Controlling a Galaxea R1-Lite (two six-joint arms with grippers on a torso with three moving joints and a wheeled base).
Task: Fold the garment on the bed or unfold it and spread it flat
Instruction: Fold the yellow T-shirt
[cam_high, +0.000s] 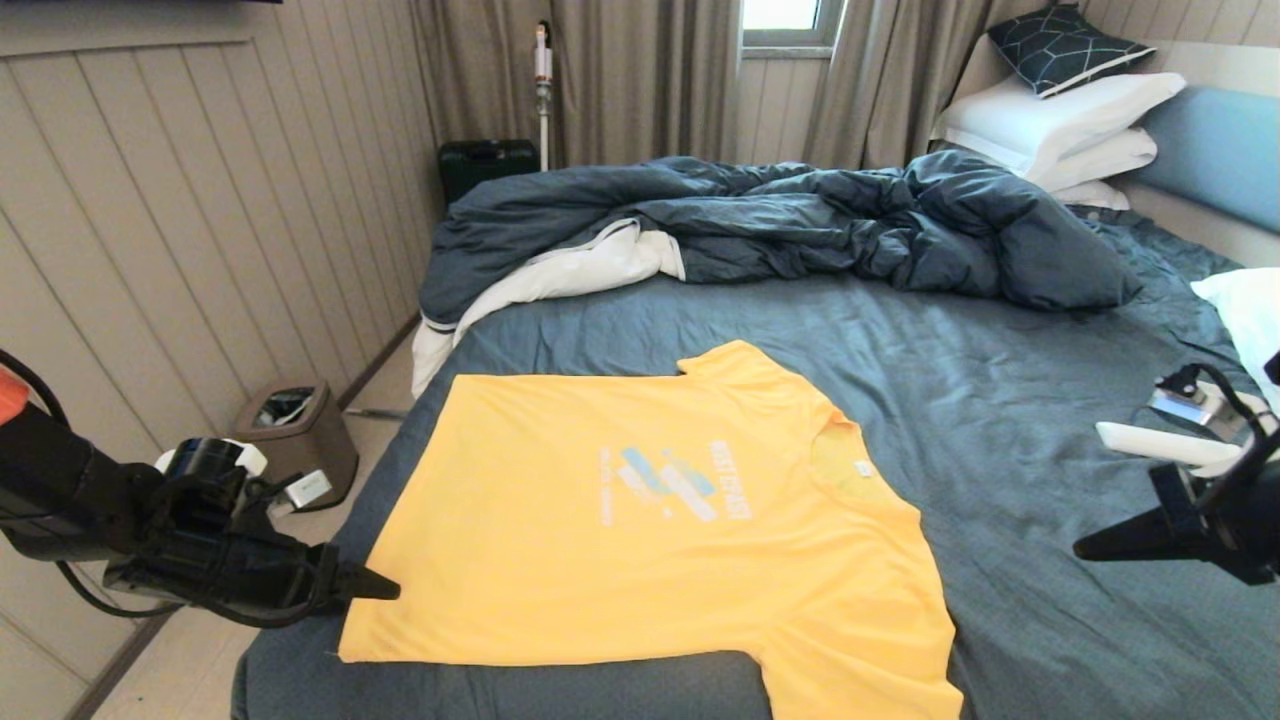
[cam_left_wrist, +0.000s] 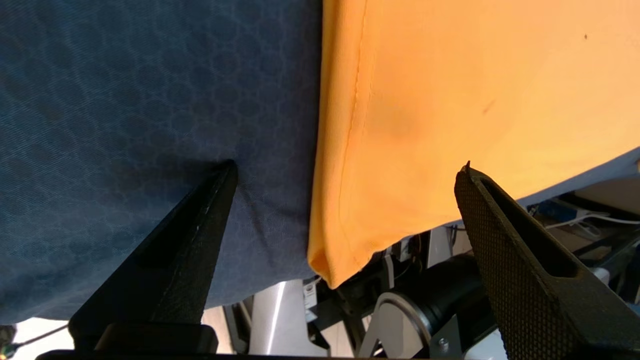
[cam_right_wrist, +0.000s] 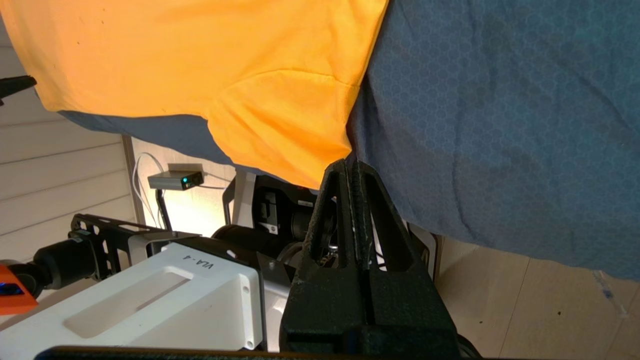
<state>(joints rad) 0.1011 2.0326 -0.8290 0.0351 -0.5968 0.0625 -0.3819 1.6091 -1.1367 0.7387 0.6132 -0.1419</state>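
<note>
The garment (cam_high: 650, 520), a bright yellow T-shirt with a pale blue and white chest print, lies spread flat on the bed (cam_high: 1000, 400), collar towards the right. Its near sleeve hangs over the bed's front edge. My left gripper (cam_high: 380, 588) hovers at the shirt's lower hem corner at the bed's left edge. In the left wrist view it (cam_left_wrist: 348, 167) stands wide open, with the hem corner (cam_left_wrist: 330, 270) between the jaws but untouched. My right gripper (cam_high: 1085, 548) hangs over the sheet to the right of the shirt. Seen from its wrist, it (cam_right_wrist: 352, 162) is shut and empty, just off the sleeve (cam_right_wrist: 280, 115).
A rumpled dark blue duvet (cam_high: 800, 220) with white lining lies across the far side of the bed. White pillows (cam_high: 1060, 120) are stacked at the headboard, and another pillow (cam_high: 1250, 310) sits at the right. A small bin (cam_high: 295, 430) stands on the floor by the panelled wall.
</note>
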